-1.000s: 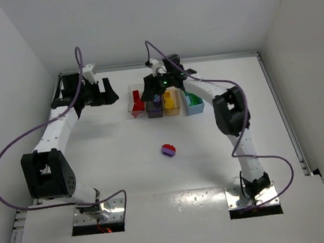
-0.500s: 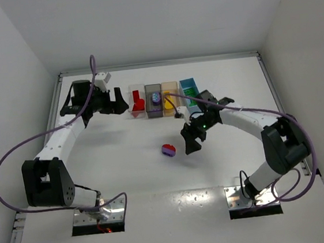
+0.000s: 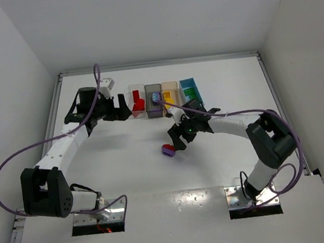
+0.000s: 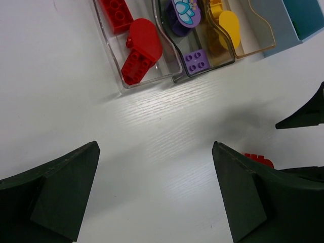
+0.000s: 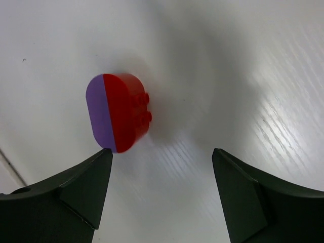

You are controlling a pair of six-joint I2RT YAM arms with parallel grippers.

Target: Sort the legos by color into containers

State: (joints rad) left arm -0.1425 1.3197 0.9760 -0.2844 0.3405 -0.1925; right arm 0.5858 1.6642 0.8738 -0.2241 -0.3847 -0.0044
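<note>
On the white worktop (image 3: 120,166) the right tool (image 5: 161,172), wide open and empty, hung above the red-and-purple brick (image 5: 119,112), which sat off-centre; centring before closing was advised.

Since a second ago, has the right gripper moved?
Yes. From over the grey bin the right gripper came toward the near edge of the table, jaws open beside the red-and-purple brick.

A white table (image 3: 127,171) with a faint wood grain fills the enclosure. A plain white back wall (image 3: 151,18), left wall (image 3: 2,86) and right wall (image 3: 311,53) close it in. Thin metal rails (image 3: 281,115) line its side edges. Even light casts soft grey shadows, and the table's near strip (image 3: 176,200) shines glossy.
</note>
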